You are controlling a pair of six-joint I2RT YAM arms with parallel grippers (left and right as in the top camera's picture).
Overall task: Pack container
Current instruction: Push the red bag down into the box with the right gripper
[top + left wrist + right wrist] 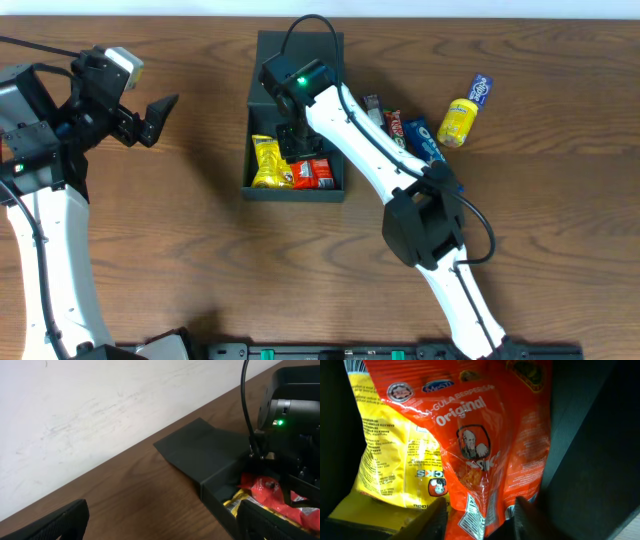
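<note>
Red snack bag sits btwn R gripper tips, by yellow bag in box; can't tell if pinched. L gripper wide apart.

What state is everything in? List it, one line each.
container: open, lid laid flat, partly packed.
yellow packet: inside container.
red packet: inside container.
left gripper: open, empty.
right gripper: in container, fingers astride red packet, grip unclear.
loose snacks: outside container, unpacked.
</note>
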